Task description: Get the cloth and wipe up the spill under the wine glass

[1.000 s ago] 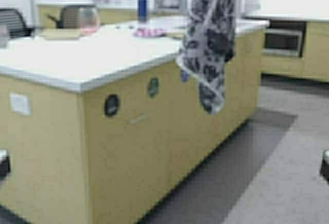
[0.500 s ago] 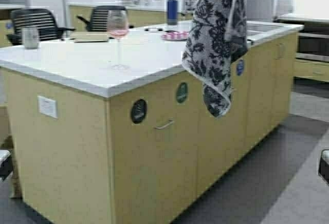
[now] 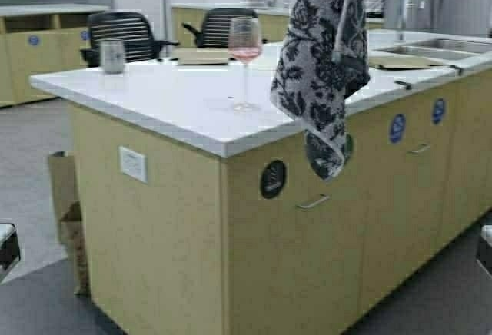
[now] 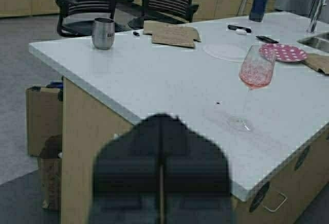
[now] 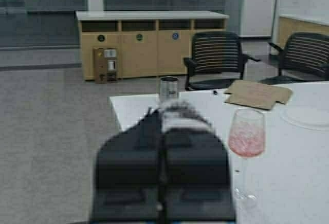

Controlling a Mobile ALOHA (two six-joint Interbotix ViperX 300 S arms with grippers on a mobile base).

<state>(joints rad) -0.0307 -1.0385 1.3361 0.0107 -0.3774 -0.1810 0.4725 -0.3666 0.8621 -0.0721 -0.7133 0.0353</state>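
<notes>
Wine glass (image 3: 244, 60) upright on the white desk (image 3: 154, 93), cloth (image 3: 321, 66) hanging from the right claw, left claw (image 4: 161, 183) pressed closed, right claw (image 5: 162, 183) closed, only the left empty.

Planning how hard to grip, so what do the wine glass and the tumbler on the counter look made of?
The wine glass looks like clear, glossy glass: the counter shows through its stem and foot. The tumbler looks like brushed steel, grey with a dull sheen, though coated metal is possible.
</notes>
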